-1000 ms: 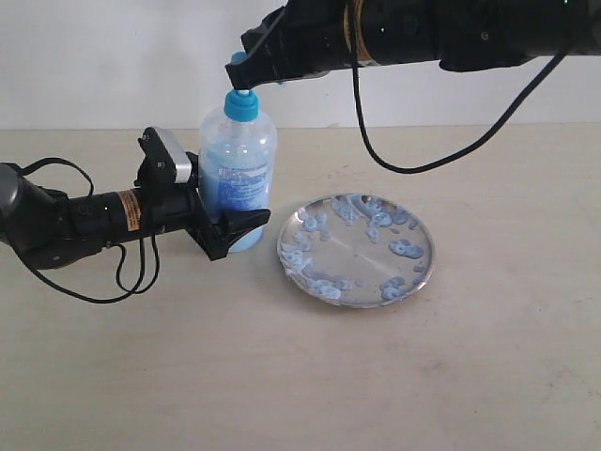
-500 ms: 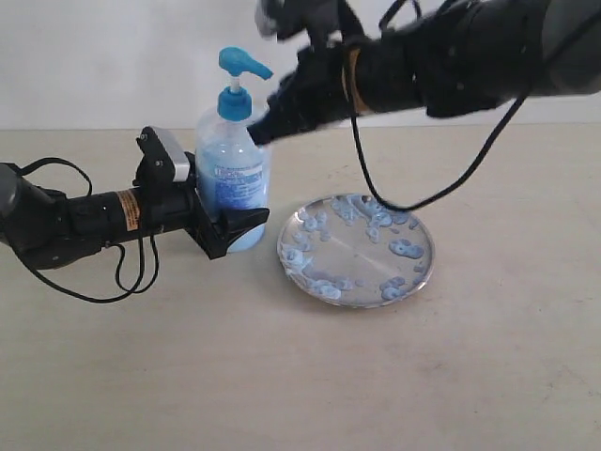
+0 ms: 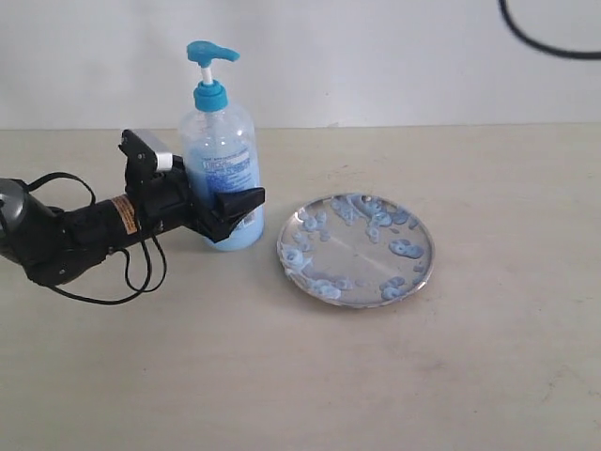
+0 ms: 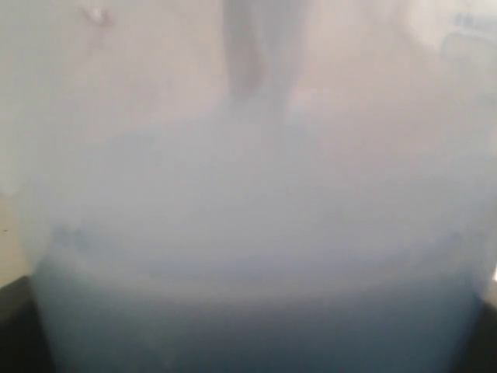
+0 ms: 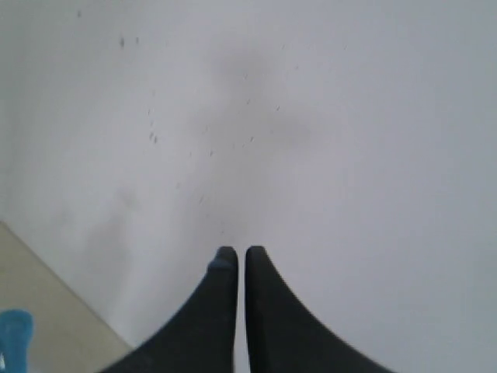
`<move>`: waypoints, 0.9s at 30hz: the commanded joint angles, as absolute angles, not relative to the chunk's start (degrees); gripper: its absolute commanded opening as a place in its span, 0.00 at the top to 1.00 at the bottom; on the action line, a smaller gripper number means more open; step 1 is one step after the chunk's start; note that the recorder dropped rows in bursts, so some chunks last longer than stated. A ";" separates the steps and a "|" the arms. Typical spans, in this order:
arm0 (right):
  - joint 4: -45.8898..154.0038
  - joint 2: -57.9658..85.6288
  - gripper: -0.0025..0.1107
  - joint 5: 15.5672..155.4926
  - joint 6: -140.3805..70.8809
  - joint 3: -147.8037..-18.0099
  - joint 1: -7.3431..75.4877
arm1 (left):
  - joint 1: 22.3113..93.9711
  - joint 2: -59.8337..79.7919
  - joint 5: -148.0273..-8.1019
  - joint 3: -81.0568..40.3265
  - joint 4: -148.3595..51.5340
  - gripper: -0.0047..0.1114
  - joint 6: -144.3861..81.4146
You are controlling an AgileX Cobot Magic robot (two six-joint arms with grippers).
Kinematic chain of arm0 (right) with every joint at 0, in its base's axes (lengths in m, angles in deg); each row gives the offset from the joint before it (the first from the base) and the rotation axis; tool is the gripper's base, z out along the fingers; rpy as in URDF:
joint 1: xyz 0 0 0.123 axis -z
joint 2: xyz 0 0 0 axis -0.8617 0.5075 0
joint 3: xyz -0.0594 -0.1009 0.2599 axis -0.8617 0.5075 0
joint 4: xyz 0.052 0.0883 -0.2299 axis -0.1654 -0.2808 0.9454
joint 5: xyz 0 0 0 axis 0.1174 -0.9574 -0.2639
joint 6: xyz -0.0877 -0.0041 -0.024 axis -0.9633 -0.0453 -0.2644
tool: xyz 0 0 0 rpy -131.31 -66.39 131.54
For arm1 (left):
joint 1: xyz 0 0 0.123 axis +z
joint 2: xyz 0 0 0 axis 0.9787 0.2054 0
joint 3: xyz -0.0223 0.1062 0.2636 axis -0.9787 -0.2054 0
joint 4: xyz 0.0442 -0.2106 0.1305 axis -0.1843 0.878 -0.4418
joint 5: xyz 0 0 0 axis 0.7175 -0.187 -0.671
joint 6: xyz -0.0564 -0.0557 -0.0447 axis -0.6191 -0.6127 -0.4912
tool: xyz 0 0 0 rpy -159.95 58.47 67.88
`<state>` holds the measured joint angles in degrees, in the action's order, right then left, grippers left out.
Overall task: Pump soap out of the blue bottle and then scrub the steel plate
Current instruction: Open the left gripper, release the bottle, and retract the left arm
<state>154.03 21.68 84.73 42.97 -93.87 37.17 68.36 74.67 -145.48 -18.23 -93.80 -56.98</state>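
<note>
The blue bottle (image 3: 219, 174) stands upright on the table, pump head raised, left of the steel plate (image 3: 357, 250). My left gripper (image 3: 235, 214) is shut on the bottle's lower body, its black fingers on either side. The left wrist view is filled by the blurred bottle (image 4: 248, 233) with its pale blue liquid. Pale blue markings dot the plate. My right gripper (image 5: 235, 252) is shut and empty, facing the white wall; it is out of the exterior view, where only a loop of its cable (image 3: 545, 38) shows at the top right.
The beige table (image 3: 310, 376) runs back to a white wall (image 3: 394, 56). The left arm (image 3: 75, 230) and its looping cable lie low over the table at the left. A bit of blue (image 5: 14, 330) shows at the corner of the right wrist view.
The right arm has lifted off the pump and left the exterior view upward to the right. The pump head has risen. The left gripper has shifted the bottle slightly to the left.
</note>
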 commanded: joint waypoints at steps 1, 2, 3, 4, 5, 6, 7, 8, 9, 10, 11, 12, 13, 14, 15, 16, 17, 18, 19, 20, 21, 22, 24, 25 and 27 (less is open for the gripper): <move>154.00 16.35 0.98 83.78 42.45 -94.00 36.98 | 68.34 76.64 -148.03 -18.51 -91.02 0.92 -58.90; 154.00 15.96 0.98 83.78 42.45 -94.00 36.98 | 68.34 76.79 -148.03 -18.51 -91.05 0.92 -58.90; 154.00 15.82 0.98 83.78 42.28 -94.00 36.98 | 68.34 76.79 -148.03 -18.51 -91.05 0.89 -58.90; 154.00 15.82 0.98 83.78 42.28 -94.00 36.98 | 68.34 76.79 -148.03 -18.51 -91.18 0.85 -58.90; 154.00 15.82 0.98 83.78 42.28 -94.00 36.98 | 68.34 76.79 -148.03 -18.51 -91.46 0.80 -58.90; 154.00 15.93 0.98 83.78 42.21 -93.64 36.98 | 68.34 76.79 -148.03 -18.51 -91.46 0.73 -58.90; 154.00 15.93 0.98 83.78 41.61 -93.08 36.98 | 68.34 76.79 -148.03 -18.51 -91.34 0.63 -58.90; 154.00 15.93 0.98 83.62 41.48 -92.41 36.98 | 68.34 76.79 -148.03 -18.51 -91.21 0.53 -58.90; 154.00 15.93 0.98 83.41 41.34 -91.54 36.98 | 68.34 76.79 -148.03 -18.51 -90.94 0.39 -59.54; 154.00 15.93 0.98 82.96 41.34 -90.60 36.98 | 68.34 76.79 -148.03 -18.51 -90.25 0.24 -59.53; 154.00 15.93 0.98 82.14 41.34 -89.87 36.98 | 68.34 76.79 -148.03 -18.51 -89.10 0.09 -59.53; 154.00 15.93 0.98 81.22 41.34 -88.93 36.98 | 68.34 76.79 -148.03 -18.51 -88.26 0.02 -59.76; 154.00 15.93 0.98 80.67 41.23 -88.03 36.98 | 68.34 76.79 -148.03 -18.51 -88.32 0.02 -59.81; 154.00 15.93 0.98 80.18 41.24 -87.32 36.98 | 68.34 76.79 -148.03 -18.51 -88.32 0.02 -59.72; 154.00 15.93 0.98 79.65 41.24 -86.54 36.98 | 68.34 76.79 -148.03 -18.51 -88.32 0.02 -59.72; 154.00 15.93 0.98 79.24 41.24 -85.93 36.98 | 68.34 76.79 -148.03 -18.51 -88.63 0.02 -59.72; 154.00 15.93 0.98 79.10 41.24 -85.73 36.98 | 68.34 76.79 -148.03 -18.41 -89.12 0.02 -59.72; 154.00 15.93 0.98 78.87 41.24 -85.58 36.98 | 68.34 76.79 -148.03 -18.41 -89.68 0.02 -59.72; 154.00 15.70 0.98 78.86 41.24 -85.49 36.98 | 68.34 76.79 -148.03 -18.41 -89.77 0.02 -59.72; 154.00 15.11 0.98 78.86 41.45 -85.49 36.98 | 68.34 76.48 -148.03 -18.41 -89.82 0.02 -59.72; 154.00 14.22 0.98 78.58 41.58 -85.47 36.98 | 68.51 75.90 -148.03 -18.75 -89.81 0.02 -59.72; 152.92 12.80 0.98 78.46 41.71 -85.20 36.98 | 68.96 75.20 -148.03 -19.04 -89.81 0.02 -59.72; 150.96 8.75 0.98 78.46 41.84 -83.98 36.98 | 70.24 72.92 -148.03 -19.90 -89.81 0.02 -59.72; 150.54 5.79 0.98 78.46 41.84 -82.67 36.98 | 70.95 71.81 -148.03 -20.39 -90.17 0.02 -60.00; 149.95 -0.63 0.98 78.42 41.84 -78.95 36.98 | 72.89 68.70 -148.03 -21.54 -91.22 0.02 -63.00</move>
